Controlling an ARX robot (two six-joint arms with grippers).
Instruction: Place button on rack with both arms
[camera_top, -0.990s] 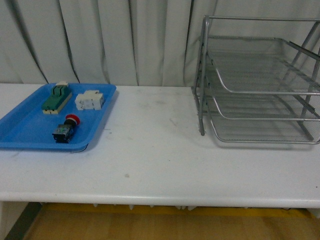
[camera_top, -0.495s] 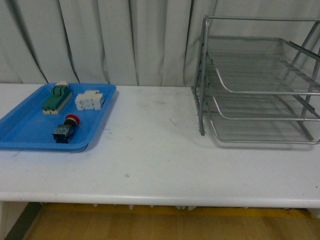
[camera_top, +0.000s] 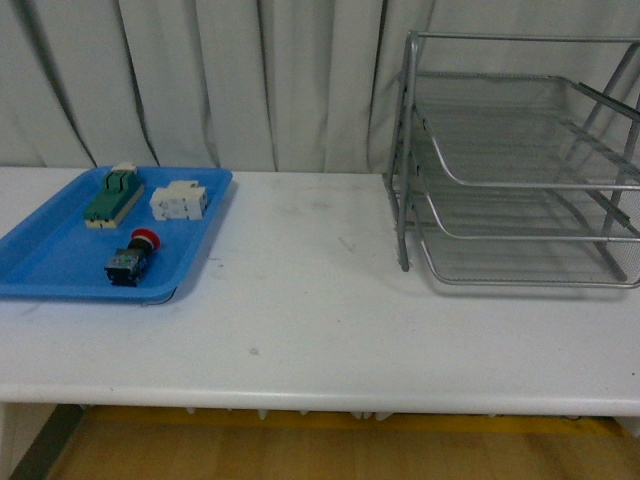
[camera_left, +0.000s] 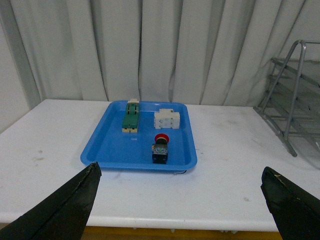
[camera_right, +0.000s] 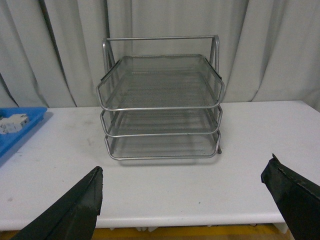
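Note:
The button (camera_top: 132, 256), red cap on a dark body, lies in the blue tray (camera_top: 50, 262) at the table's left; it also shows in the left wrist view (camera_left: 160, 147). The silver three-tier wire rack (camera_top: 520, 170) stands at the table's right and shows in the right wrist view (camera_right: 162, 107), its tiers bare. Neither arm shows in the front view. My left gripper (camera_left: 180, 200) is open and empty, back from the table's front edge, facing the tray. My right gripper (camera_right: 182, 200) is open and empty, back from the front edge, facing the rack.
In the blue tray (camera_left: 107, 145) a green-and-cream block (camera_top: 113, 196) and a white terminal block (camera_top: 180, 201) lie behind the button. White curtains hang behind the table. The white table top (camera_top: 300, 300) lies between tray and rack.

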